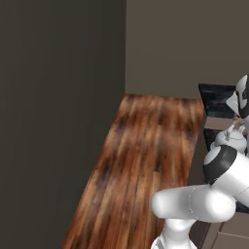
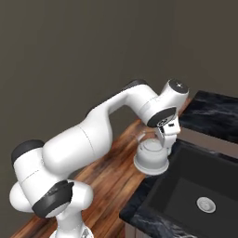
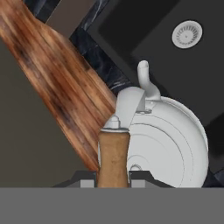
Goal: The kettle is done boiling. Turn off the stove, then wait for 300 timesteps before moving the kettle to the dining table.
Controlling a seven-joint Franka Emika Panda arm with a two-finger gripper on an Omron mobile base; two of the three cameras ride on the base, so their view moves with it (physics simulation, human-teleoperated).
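No legible text, label, brand, number or sign on any surface here.

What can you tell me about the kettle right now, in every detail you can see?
The kettle is a squat, dome-shaped, silver-white metal pot with a short curved spout and a thin arched handle bearing a tan wooden piece. It hangs upright, over the wooden floor beside the black marble counter with its dark sink. The claw is shut on the wooden piece from above.

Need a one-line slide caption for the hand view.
Gripper shut on the kettle by its wooden handle, above a black sink.
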